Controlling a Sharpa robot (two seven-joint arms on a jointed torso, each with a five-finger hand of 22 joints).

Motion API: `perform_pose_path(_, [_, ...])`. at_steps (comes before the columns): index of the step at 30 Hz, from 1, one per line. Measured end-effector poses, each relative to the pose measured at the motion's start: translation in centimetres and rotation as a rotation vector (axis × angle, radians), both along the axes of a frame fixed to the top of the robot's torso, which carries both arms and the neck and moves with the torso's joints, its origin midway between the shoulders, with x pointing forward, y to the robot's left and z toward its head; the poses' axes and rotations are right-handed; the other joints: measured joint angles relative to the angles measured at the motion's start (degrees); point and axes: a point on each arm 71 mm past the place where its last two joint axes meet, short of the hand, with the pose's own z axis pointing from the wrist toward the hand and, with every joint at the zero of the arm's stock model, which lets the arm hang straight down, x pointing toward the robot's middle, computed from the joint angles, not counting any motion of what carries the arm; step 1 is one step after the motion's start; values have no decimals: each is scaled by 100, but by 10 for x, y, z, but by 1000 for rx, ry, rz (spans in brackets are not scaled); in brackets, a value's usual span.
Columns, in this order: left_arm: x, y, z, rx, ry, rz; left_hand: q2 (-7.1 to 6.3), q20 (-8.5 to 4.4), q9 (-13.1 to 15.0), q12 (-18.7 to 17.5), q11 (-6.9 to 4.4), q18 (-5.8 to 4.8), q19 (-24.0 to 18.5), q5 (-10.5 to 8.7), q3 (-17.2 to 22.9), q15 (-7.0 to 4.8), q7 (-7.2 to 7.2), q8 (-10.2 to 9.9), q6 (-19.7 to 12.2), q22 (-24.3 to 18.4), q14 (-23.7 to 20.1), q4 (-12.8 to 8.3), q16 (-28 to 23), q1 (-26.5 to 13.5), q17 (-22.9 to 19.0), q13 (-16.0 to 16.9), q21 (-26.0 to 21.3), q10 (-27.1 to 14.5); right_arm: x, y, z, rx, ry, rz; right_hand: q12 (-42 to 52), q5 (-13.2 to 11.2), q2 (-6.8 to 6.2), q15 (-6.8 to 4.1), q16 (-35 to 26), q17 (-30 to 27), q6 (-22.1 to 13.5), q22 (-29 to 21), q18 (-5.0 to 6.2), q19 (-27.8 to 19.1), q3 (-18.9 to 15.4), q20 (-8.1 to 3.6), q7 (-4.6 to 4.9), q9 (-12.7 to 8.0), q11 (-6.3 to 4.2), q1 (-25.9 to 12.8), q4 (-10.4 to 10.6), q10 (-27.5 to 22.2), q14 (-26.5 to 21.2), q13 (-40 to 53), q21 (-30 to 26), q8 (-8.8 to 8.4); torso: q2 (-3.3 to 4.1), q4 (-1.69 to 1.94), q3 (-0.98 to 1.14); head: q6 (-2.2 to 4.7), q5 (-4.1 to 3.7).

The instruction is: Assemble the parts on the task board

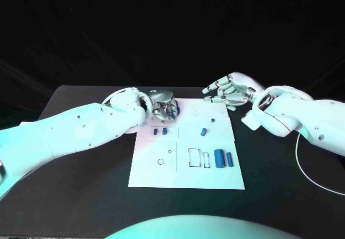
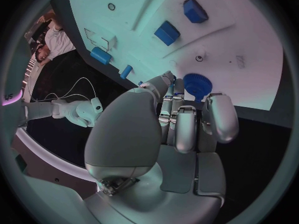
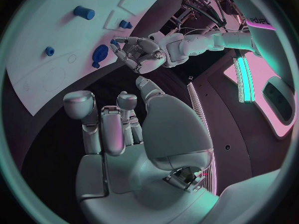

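My left hand [image 1: 164, 109] hovers curled at the task board [image 1: 151, 172] 12 o'clock edge, touching a round blue part [image 2: 197, 86], grip unclear. Right hand [image 1: 231, 90] spread, empty, off the 1 o'clock corner.

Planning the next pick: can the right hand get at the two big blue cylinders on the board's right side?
Probably yes: the right hand hovers open past the board's far edge, and nothing lies over the blue cylinders; the left hand is across the board.

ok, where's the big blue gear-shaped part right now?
In the left wrist view the gear-shaped part sits at the left hand's fingertips, near the task board's edge; whether they grip it is unclear.
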Motion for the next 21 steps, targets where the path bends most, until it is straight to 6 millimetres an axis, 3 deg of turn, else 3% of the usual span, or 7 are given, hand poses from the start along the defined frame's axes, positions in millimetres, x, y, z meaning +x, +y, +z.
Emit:
perform_pose_path(9, [0,27,16,-40,-2,53,-33,0,2,-47,-9,0,0,-4,32,0,1,10,42,0,0,1,0,-32,-26,5,38,49,0,-1,-1,0,2,-1,0,0,0,0,0,0,0,0,0,0,0,0,0,0,0,0,0,0,0,-1,0,0,-14,32,-12,7,1])
perform_pose_path(21, [7,44,8,-25,39,107,-40,0,7,-89,11,0,0,-5,47,0,1,9,43,-1,0,-14,0,-119,-38,4,37,70,0,0,-1,0,3,-1,0,0,0,0,0,0,0,0,0,0,0,0,0,0,0,0,0,0,0,-1,0,0,-9,35,-16,2,25])
